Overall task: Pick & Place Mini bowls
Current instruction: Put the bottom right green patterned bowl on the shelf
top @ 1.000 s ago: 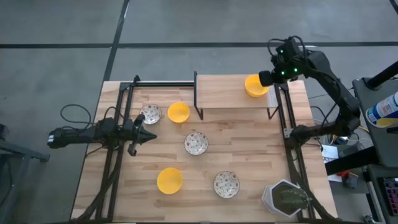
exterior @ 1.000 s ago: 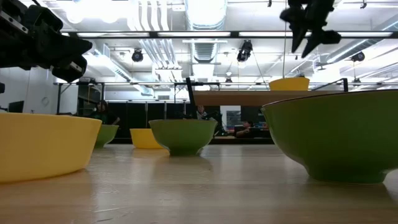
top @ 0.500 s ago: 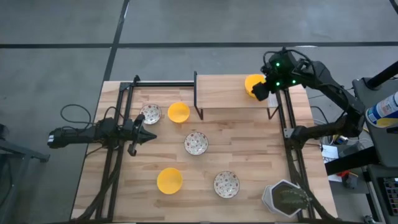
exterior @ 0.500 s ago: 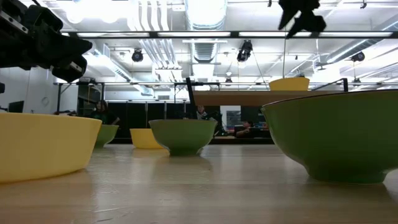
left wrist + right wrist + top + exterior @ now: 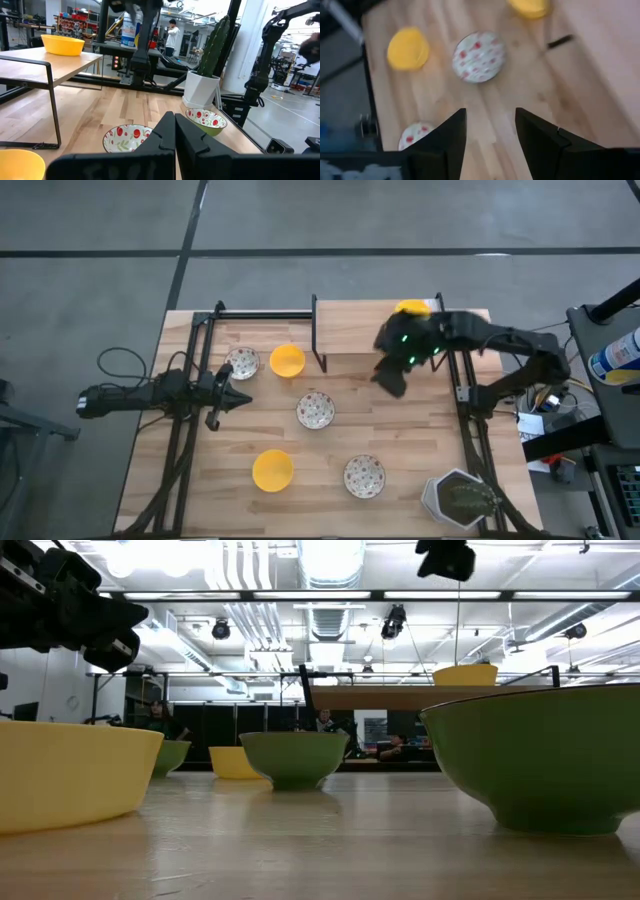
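Six mini bowls show in the high view. One yellow bowl (image 5: 411, 308) stands on the raised wooden shelf (image 5: 360, 328) at the far right. On the table stand two yellow bowls (image 5: 287, 361) (image 5: 272, 470) and three speckled white bowls (image 5: 242, 362) (image 5: 316, 410) (image 5: 364, 476). My right gripper (image 5: 388, 380) (image 5: 490, 135) is open and empty, in the air off the shelf's near edge, to the right of the middle speckled bowl (image 5: 479, 56). My left gripper (image 5: 236, 396) (image 5: 175, 135) is shut and empty at the table's left, just near of the far-left speckled bowl.
A grey hexagonal pot with a cactus (image 5: 455, 498) stands at the near right corner. Black frame rails (image 5: 192, 420) (image 5: 468, 420) run along both sides of the table. The shelf's black legs (image 5: 318, 345) stand beside the far yellow bowl. Bare wood (image 5: 410, 435) lies under and near of my right gripper.
My right gripper has left the yellow bowl on the shelf and swung toward the table's left and near edge, off the shelf and out over the open table. The yellow bowl stays on the shelf. My left arm has kept still.
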`<action>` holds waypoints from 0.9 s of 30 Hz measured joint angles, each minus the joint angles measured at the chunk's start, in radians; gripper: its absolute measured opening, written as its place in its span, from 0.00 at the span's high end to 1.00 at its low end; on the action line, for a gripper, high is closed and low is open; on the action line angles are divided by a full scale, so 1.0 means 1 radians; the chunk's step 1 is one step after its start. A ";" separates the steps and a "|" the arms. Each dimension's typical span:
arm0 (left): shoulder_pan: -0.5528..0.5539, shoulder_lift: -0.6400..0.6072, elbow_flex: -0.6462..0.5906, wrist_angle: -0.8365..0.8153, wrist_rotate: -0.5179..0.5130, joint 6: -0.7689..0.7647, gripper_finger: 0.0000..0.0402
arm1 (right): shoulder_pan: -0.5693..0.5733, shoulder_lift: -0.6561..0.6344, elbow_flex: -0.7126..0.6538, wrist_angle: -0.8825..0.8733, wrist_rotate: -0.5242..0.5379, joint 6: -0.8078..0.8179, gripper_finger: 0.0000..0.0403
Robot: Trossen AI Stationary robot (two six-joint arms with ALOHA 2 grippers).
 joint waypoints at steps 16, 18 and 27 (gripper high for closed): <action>0.000 0.000 0.000 0.000 0.000 0.000 1.00 | 0.294 0.347 0.000 -0.010 -0.045 -0.106 0.66; 0.000 0.000 0.000 0.000 0.000 0.000 1.00 | 0.315 0.386 0.000 -0.011 -0.049 -0.128 0.66; 0.000 0.000 0.000 0.000 0.000 0.000 1.00 | 0.386 0.492 -0.002 -0.005 -0.080 -0.204 0.67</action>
